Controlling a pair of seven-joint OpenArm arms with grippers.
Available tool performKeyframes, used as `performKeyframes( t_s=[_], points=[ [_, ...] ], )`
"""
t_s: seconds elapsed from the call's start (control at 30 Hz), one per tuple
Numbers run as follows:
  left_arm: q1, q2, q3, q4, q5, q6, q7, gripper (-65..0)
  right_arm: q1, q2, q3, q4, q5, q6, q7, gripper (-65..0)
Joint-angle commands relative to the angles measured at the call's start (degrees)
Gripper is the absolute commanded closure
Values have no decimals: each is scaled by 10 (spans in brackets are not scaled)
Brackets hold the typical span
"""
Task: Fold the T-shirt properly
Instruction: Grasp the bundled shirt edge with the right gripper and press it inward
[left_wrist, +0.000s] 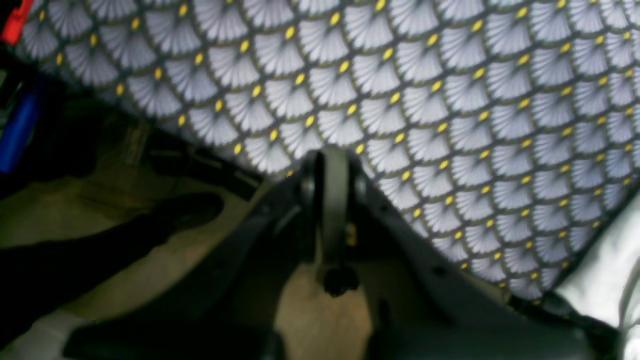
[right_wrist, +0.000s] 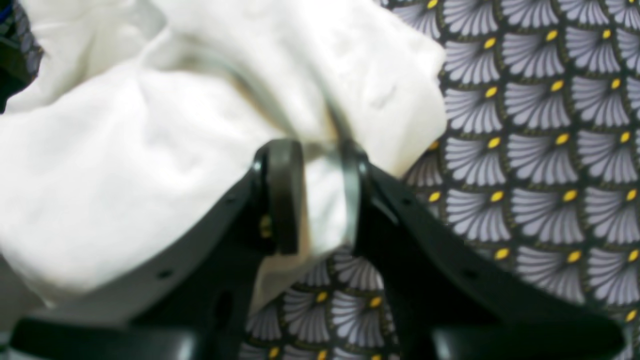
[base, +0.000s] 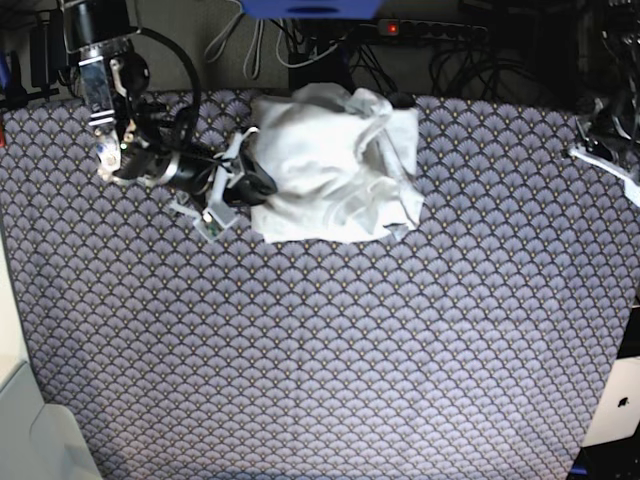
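Note:
The white T-shirt (base: 335, 165) lies in a wrinkled, bunched heap at the far middle of the patterned table cloth (base: 320, 350). My right gripper (base: 252, 187) reaches in from the left and meets the shirt's left edge. In the right wrist view a fold of the T-shirt (right_wrist: 125, 165) runs between the fingers, and the right gripper (right_wrist: 315, 195) is part open, not holding it. My left gripper (left_wrist: 332, 165) hangs over the cloth's edge with its fingers pressed together and nothing between them. In the base view the left arm (base: 600, 135) sits at the table's far right edge, away from the shirt.
The fan-patterned cloth (left_wrist: 400, 100) covers the whole table. A power strip and cables (base: 430, 30) run behind the far edge. A pale surface (base: 20, 420) borders the near left corner. Dark gear shows below the table's edge in the left wrist view.

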Motion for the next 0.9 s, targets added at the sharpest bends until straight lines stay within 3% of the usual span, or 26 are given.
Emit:
performKeyframes(
  t_s=[0.0,0.2,0.37,0.5,0.7,0.87],
  points=[
    [-1,-11,-3,8,0,1,-4,-1,2,2,1,9,2,0,-6,-132],
    [0,-11,-3,8,0,1,-4,-2,2,1,1,86,4,0,-8,-132],
    [2,-11,-8,8,0,1,-1,-2,7,-43,-10,128,2,0,-13,-132],
    [21,-20,-9,9,1,1,-3,-2,30,-78,-34,83,2,0,-13,-132],
    [26,-26,-10,12,0,1,-1,-1,70,-102,-94,-3,1,0,-7,-131],
    [26,-24,-10,14,0,1,2,-1,97,-123,-97,-44,1,0,-6,-131]
  ],
)
